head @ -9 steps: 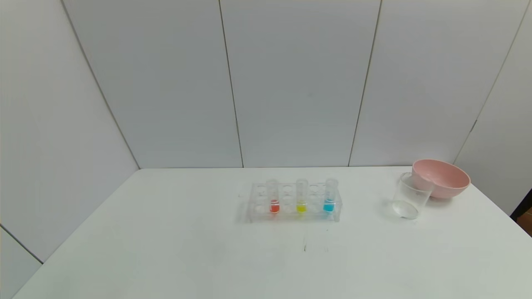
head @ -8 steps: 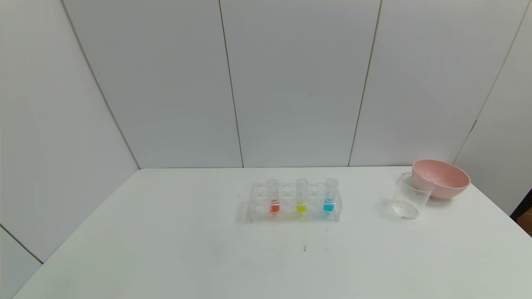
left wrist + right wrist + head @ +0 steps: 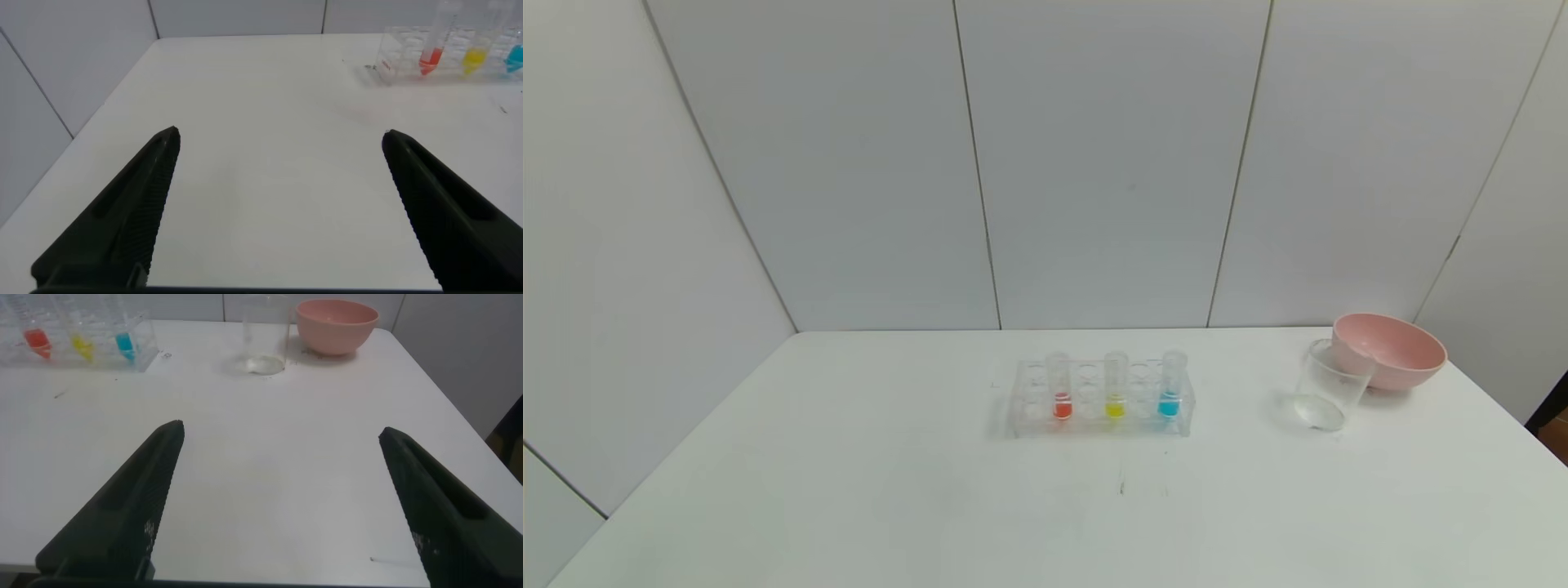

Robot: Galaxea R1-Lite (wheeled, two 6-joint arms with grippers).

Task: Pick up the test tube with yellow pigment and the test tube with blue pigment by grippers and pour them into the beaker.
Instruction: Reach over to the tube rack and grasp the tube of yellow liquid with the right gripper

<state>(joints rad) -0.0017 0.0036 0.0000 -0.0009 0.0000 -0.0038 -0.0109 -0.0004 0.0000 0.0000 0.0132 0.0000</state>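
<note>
Standing: three tubes (image 3: pixel 1115 384), one beaker (image 3: pixel 1330 385)

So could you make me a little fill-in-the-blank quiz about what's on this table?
1. In the clear rack, the tube with yellow pigment stands between the blue one and the ____ one.
2. The beaker stands right beside a ____ bowl.
3. The left claw and the right claw both stand ____, holding nothing.

Missing words: red; pink; open

White table (image 3: pixel 849 490), grey panelled wall (image 3: pixel 1094 163)
</note>
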